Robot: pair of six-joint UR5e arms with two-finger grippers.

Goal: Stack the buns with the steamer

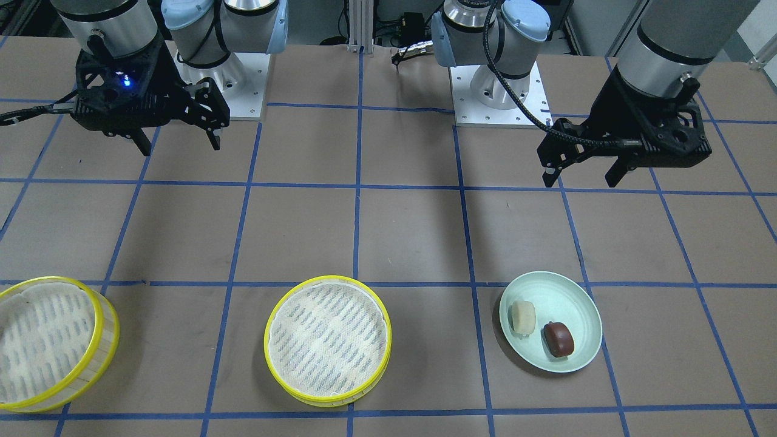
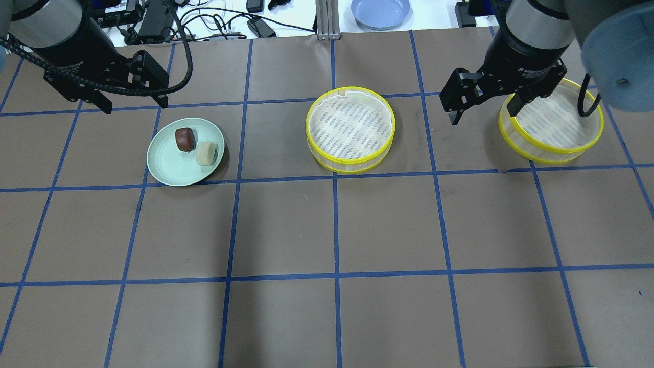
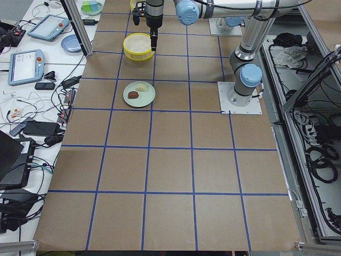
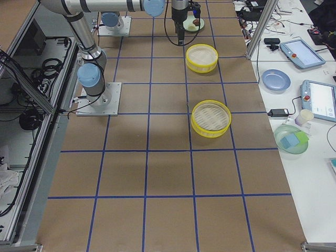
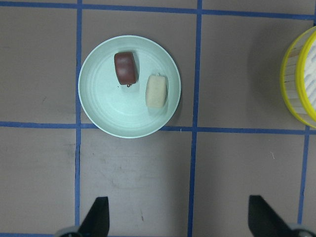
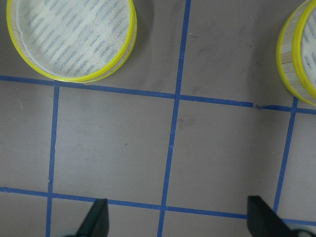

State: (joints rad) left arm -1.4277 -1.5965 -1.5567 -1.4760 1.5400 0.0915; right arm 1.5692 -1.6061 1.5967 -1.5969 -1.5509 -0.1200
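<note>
Fingers point(image 5: 100, 213) of left gripper point(image 5: 177, 198) gape near smooth oblong buns point(image 5: 156, 91).

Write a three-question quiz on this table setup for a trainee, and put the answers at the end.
1. True or false: the cream bun and the reddish-brown bun both lie on the pale green plate.
2. The middle steamer basket holds: A) one bun, B) two buns, C) no bun.
3. Fill the gap: the left pincer and the right pincer are both ___, with nothing between their fingers.

Key: 1 true; 2 C; 3 open.
</note>
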